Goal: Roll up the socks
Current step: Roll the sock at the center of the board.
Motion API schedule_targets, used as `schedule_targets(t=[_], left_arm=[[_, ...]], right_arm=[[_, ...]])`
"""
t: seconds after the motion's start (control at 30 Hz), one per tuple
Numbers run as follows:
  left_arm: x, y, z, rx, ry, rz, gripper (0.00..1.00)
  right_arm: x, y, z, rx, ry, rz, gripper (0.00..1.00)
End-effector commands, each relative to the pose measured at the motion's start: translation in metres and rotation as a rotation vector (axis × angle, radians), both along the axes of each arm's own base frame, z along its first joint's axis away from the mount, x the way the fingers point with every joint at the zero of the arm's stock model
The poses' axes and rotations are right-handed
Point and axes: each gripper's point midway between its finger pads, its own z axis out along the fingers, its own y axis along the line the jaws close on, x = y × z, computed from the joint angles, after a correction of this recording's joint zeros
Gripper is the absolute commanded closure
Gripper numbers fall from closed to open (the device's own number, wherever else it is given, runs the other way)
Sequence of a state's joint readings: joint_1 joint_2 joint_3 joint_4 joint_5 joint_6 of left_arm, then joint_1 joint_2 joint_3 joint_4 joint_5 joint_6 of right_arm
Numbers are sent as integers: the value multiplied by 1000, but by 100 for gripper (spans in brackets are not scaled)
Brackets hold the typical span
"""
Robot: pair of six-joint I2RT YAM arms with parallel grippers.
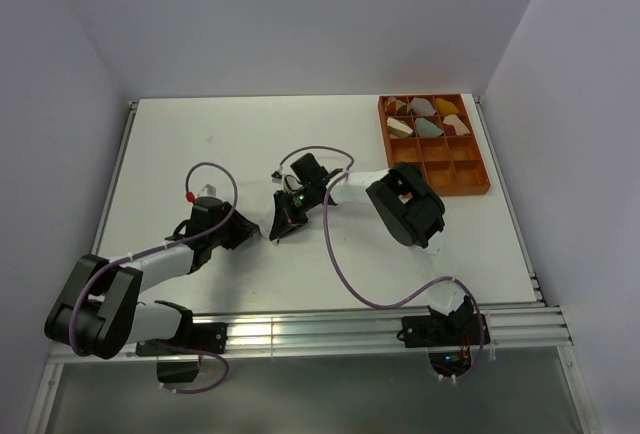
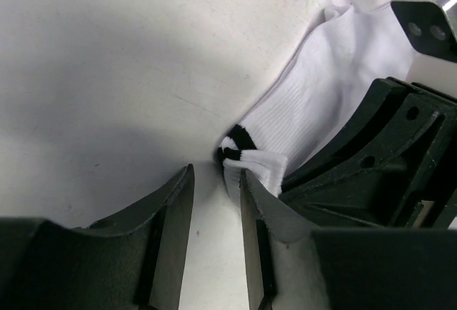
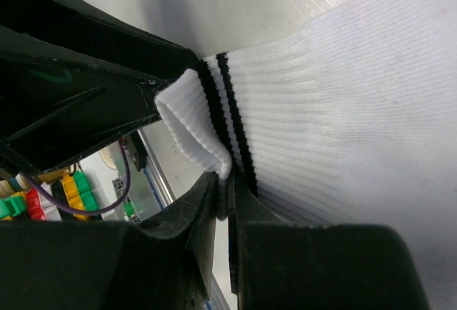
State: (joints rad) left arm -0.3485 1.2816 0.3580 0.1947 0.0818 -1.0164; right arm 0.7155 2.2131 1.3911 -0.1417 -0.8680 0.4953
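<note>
Sock count: one white sock [image 3: 343, 110] with two black stripes at the cuff [image 3: 189, 121]; no second sock made out in any view. It lies flat on the table [image 1: 200, 144], mid-depth, right where both arms meet.

Right gripper [image 3: 223, 203]: pinched tight on the folded cuff edge. Left gripper [image 2: 214, 231]: narrow gap, nothing between the fingers, cuff just beside its right finger.

Step, as judged: start of the roll, cuff folded over once, no real roll built yet. Next move likely needs the left gripper to take or pin the cuff so the right can turn it over toward the toe. Fabric is soft and may unfold if let go.

Far right corner: one orange tray [image 1: 452, 172], six rolled bundles [image 1: 428, 126] in its far compartments, well apart from the sock.
</note>
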Motion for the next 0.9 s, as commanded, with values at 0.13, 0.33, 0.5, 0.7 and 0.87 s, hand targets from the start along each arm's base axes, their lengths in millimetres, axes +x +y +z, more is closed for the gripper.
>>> schedule_targets(t=[0.13,0.33,0.5,0.7,0.87], left_arm=[[3,-11,6,-74,-43,-15,59],[-1,-10,6,-94,-44,-2,53],[-5,-6,9,-104,-64,21,51],[-4,-5,5,-103,-57,29,54],[-3,-9,2,-127,-59,28,54]], right_arm=[[0,-7,-26,-82,13,-16,100],[0,-7,-26,-79,19,-18,100],[0,-7,-25,-74,23,-24,100],[2,-8,-25,-72,26,-29,100],[1,-8,-24,-70,29,-25,100]])
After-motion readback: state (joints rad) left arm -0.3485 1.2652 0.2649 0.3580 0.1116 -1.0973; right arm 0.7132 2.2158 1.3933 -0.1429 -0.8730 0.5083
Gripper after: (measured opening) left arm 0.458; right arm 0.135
